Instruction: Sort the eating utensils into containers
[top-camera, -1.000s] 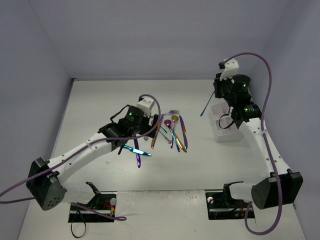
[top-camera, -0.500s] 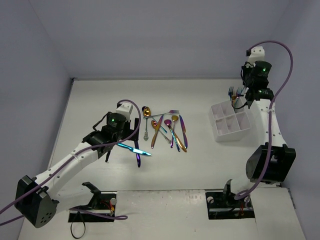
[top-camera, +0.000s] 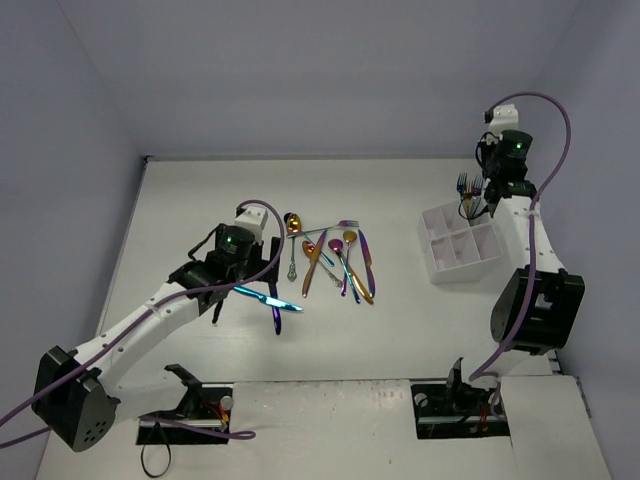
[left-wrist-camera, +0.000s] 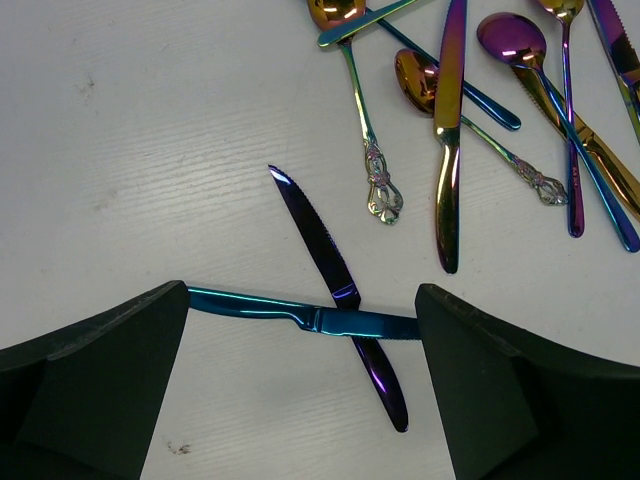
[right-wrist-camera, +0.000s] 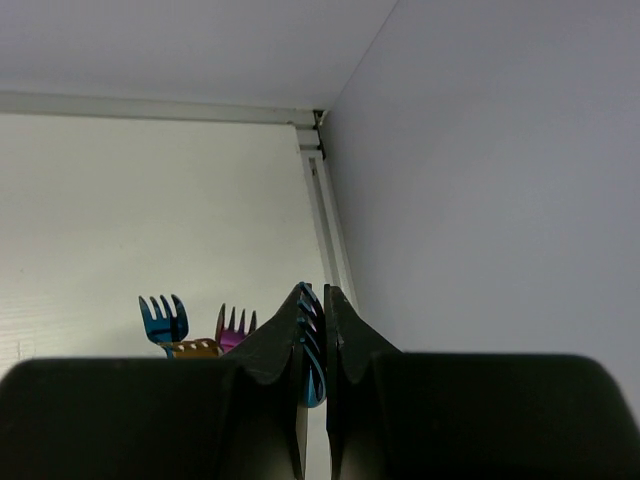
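Observation:
My left gripper (left-wrist-camera: 300, 312) is open and hovers low over a blue knife (left-wrist-camera: 300, 318) that lies across a purple knife (left-wrist-camera: 325, 250); its fingers straddle the blue knife's two ends. In the top view this gripper (top-camera: 245, 284) is left of the pile of utensils (top-camera: 335, 262). My right gripper (right-wrist-camera: 312, 335) is shut on the head of a blue fork (right-wrist-camera: 314, 352). In the top view it (top-camera: 487, 203) is above the back of the white caddy (top-camera: 465, 271), where several forks (top-camera: 466, 187) stand upright.
A blue fork (right-wrist-camera: 163, 322), a gold one (right-wrist-camera: 195, 348) and a pink one (right-wrist-camera: 236, 328) stand beside my right fingers. The back wall and right wall corner is just behind the caddy. Spoons and knives (left-wrist-camera: 450, 130) lie beyond the crossed knives.
My left gripper drew back from the pile to above the crossed knives. My right arm swung right and down from behind the caddy's left side to its back right, then barely moved.

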